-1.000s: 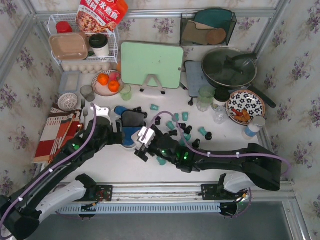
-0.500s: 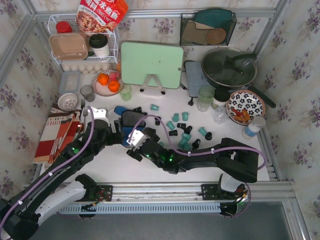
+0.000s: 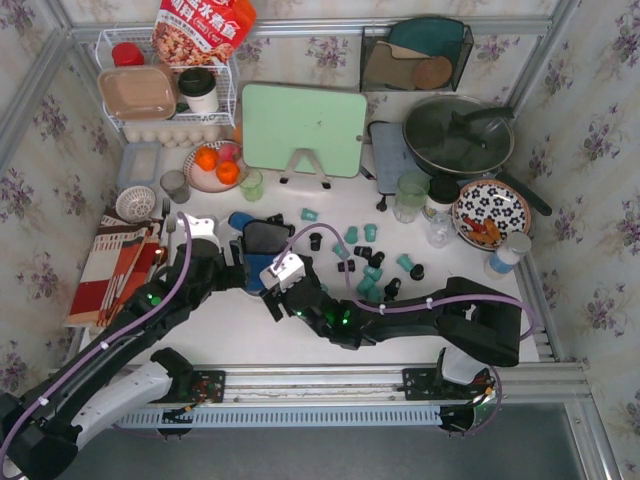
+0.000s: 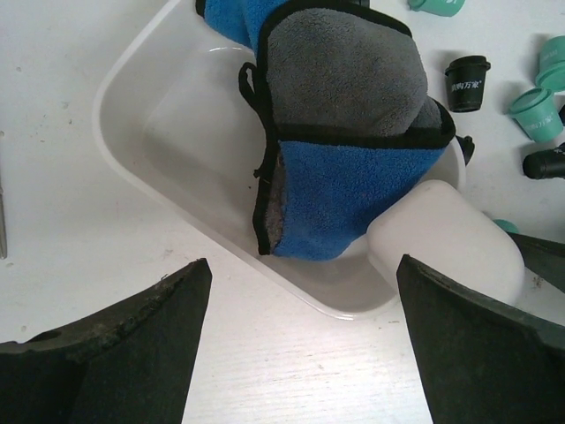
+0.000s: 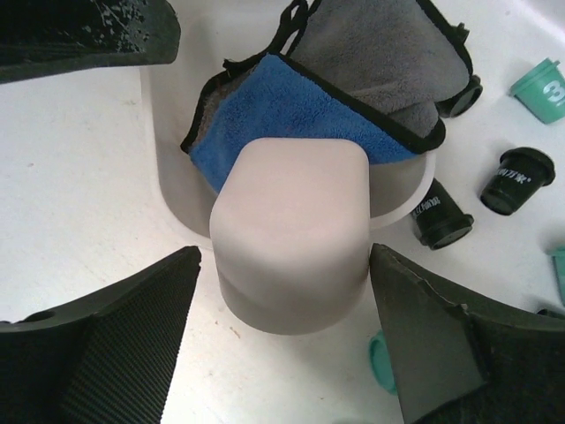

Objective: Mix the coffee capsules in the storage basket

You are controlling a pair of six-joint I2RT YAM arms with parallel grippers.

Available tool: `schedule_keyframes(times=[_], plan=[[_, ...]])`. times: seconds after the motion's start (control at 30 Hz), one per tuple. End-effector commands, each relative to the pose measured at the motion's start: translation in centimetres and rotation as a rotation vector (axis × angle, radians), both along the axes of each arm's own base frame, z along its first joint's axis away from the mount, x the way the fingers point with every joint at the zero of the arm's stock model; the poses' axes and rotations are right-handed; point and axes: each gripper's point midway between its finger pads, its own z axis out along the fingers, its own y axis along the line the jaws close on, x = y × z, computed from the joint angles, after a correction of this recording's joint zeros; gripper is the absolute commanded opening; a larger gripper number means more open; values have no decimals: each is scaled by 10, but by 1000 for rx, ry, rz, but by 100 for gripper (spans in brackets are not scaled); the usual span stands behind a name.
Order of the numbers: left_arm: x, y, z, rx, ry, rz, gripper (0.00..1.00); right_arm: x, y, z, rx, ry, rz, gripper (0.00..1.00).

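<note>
While left jaws gape, right jaws back at storage basket (image 4: 168,132), straddling white block (image 5: 291,230), grip unclear.

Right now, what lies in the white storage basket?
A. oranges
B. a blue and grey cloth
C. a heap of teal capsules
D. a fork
B: the left wrist view shows a blue and grey cloth lying in the storage basket, with the coffee capsules in view out on the table.
</note>
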Motion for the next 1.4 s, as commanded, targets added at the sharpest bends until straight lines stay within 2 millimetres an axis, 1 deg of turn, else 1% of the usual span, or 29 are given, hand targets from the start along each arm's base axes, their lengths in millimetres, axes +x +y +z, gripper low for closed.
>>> schedule_keyframes(times=[0.0,0.07,0.3,0.37,0.4,0.43,0.5,0.57,0.63,0.73,0.83,0.93,1.03,1.13,1.23,1.37], plan=[[5,-4,5,-29,-23,10,89,-5,4,5,83,59,-14,82],[5,-4,6,-33,-25,12,89,-7,3,6,84,70,-13,79],[7,-8,11,-55,-35,8,89,-8,-3,20,119,70,-22,67],[7,-8,12,-57,-37,7,89,-8,-4,24,126,67,-24,66],[7,-9,13,-58,-37,5,89,-8,-4,25,128,66,-23,67],[7,-9,13,-58,-36,4,89,-8,-3,26,130,67,-24,70],[8,-9,13,-59,-37,5,89,-7,-2,25,130,78,-33,84],[8,-9,13,-61,-35,6,89,-7,2,22,132,94,-38,93],[7,-9,13,-63,-33,6,89,-6,4,16,130,107,-52,96],[6,-8,13,-63,-34,7,89,-2,6,7,120,110,-79,96],[5,-7,14,-66,-39,9,89,1,9,0,109,106,-92,91],[5,-6,15,-66,-42,10,89,2,11,-1,114,103,-89,84],[4,-6,14,-64,-39,9,89,1,11,-1,112,104,-83,71],[4,-6,13,-63,-38,11,89,1,9,1,113,103,-91,55],[4,-5,12,-61,-37,13,89,1,7,6,114,101,-95,53],[5,-6,15,-66,-43,12,89,4,-1,22,80,96,-120,50]])
